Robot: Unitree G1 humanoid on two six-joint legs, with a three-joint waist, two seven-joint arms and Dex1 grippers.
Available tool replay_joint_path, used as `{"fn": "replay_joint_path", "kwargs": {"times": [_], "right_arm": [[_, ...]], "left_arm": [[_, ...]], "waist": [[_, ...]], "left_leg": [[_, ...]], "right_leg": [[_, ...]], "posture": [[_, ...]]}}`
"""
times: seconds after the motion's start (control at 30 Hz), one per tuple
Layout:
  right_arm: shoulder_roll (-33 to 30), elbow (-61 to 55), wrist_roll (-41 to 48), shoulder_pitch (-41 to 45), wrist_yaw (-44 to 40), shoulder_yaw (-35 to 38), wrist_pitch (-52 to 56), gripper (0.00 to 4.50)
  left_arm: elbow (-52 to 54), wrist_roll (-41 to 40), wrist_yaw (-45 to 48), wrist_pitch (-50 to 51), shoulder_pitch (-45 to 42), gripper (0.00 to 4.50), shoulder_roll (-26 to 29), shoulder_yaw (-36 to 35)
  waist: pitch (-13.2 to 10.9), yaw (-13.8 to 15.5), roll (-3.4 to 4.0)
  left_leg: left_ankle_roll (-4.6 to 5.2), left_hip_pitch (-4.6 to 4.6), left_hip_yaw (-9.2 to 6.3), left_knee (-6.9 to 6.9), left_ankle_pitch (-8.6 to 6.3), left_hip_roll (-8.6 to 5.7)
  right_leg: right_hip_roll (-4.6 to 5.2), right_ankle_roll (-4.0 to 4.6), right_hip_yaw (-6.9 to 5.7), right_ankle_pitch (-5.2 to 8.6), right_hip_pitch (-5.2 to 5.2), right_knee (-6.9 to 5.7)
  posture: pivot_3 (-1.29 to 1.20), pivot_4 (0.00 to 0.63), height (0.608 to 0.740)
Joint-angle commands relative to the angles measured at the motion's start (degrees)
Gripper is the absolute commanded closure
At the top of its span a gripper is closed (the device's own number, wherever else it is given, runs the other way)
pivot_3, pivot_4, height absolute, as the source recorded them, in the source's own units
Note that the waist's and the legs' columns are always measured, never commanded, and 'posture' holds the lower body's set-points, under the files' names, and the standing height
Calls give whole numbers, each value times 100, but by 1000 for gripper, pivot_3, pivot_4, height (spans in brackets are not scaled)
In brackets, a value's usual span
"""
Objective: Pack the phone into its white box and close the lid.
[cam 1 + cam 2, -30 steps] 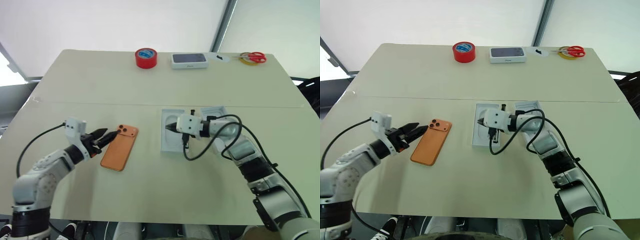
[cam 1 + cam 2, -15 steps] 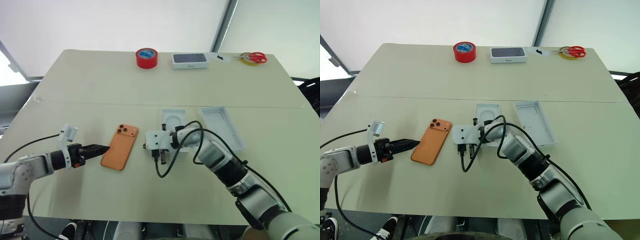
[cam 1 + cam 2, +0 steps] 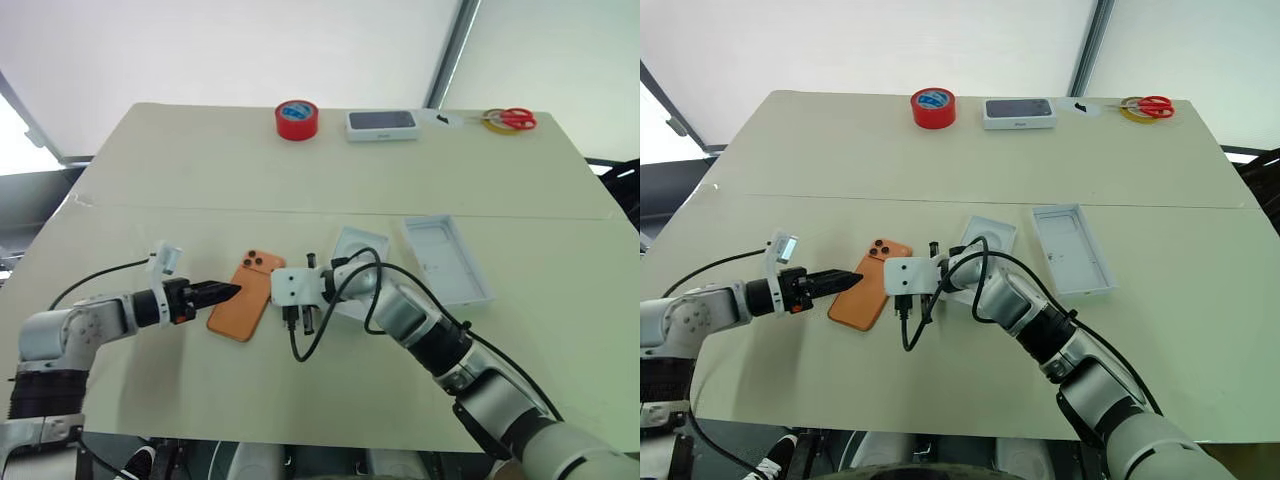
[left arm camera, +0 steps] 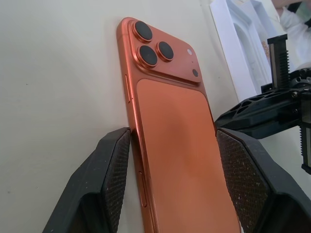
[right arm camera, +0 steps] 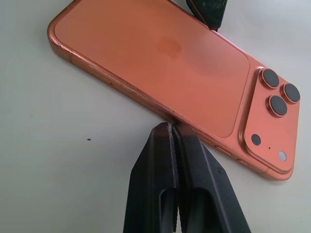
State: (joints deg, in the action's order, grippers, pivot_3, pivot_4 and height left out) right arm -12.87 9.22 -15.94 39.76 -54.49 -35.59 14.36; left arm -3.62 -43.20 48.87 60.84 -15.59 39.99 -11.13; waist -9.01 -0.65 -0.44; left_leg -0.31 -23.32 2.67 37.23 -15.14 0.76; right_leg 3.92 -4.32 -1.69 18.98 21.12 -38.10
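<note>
No lettering can be read anywhere. The closed box [image 3: 381, 124], just beside the red tape roll [image 3: 297, 119], bears a small dark mark on its white front edge, perhaps a brand word, too small to make out. The tape's blue label is likewise illegible.

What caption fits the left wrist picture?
Open left gripper straddles the orange phone lying camera-side up on the table.

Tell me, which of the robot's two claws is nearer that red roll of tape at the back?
Right, narrowly. The right gripper sits shut against one long edge of the orange phone. The left gripper straddles the phone's middle, farther from the tape.
</note>
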Motion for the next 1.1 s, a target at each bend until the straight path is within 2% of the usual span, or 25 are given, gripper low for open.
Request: {"fn": "replay_joint_path", "kwargs": {"times": [0.03, 0.27, 0.47, 0.57, 0.67, 0.77, 0.87, 1.1], "right_arm": [[57, 95, -77, 85, 104, -16, -122, 4374], [86, 134, -40, 64, 105, 37, -159, 4374], [59, 233, -62, 75, 122, 81, -245, 4374], [83, 283, -59, 85, 137, 103, -288, 4374], [88, 333, -94, 105, 168, 112, -335, 4374], [40, 308, -100, 84, 151, 120, -356, 4374], [8, 297, -107, 79, 165, 140, -357, 4374], [-26, 340, -123, 94, 196, 166, -391, 4374]], "left_arm": [[223, -339, -40, 739, 132, 1563, -415, 399], [79, -624, -199, 1338, -140, 1563, -747, -103], [511, 129, -548, 970, -439, 1563, -575, 368], [898, 57, -605, 1111, -542, 1563, -572, 461], [895, -174, -676, 1390, -593, 1563, -767, 232], [819, -74, -666, 1288, -442, 1563, -749, 232], [427, -211, -740, 1322, -412, 1563, -860, -183], [256, -302, -885, 1333, -316, 1563, -762, -463]], "waist": [[10, 1, 5], [12, 2, 5], [12, 23, 4], [12, -10, 3], [11, -40, 3], [10, -51, 1], [10, -49, 1], [9, -53, -1]], "left_leg": [[1, 1, 0, 0, 0, -1], [3, 2, -2, 0, -1, -2], [2, 2, -11, 3, -1, -5], [1, 2, -13, 4, 0, -7], [-1, -1, -11, -3, 1, -7], [-4, -6, -11, -4, 3, -6], [-3, -6, -10, -4, 3, -6], [-3, -6, -11, -4, 3, -5]], "right_leg": [[0, 0, 0, 0, -2, 0], [1, 0, -1, 0, -4, 0], [1, 0, -6, 0, -8, 1], [3, 0, -5, 0, -12, 1], [2, 0, -5, 0, -3, 1], [-1, 0, -5, 0, 4, 1], [-1, 0, -5, 0, 3, 1], [-3, -1, -5, 0, 4, 1]], "posture": [[0, 150, 740], [0, 150, 740], [0, 150, 740], [0, 150, 740], [0, 150, 740], [0, 150, 740], [0, 150, 740], [0, 150, 740]]}}
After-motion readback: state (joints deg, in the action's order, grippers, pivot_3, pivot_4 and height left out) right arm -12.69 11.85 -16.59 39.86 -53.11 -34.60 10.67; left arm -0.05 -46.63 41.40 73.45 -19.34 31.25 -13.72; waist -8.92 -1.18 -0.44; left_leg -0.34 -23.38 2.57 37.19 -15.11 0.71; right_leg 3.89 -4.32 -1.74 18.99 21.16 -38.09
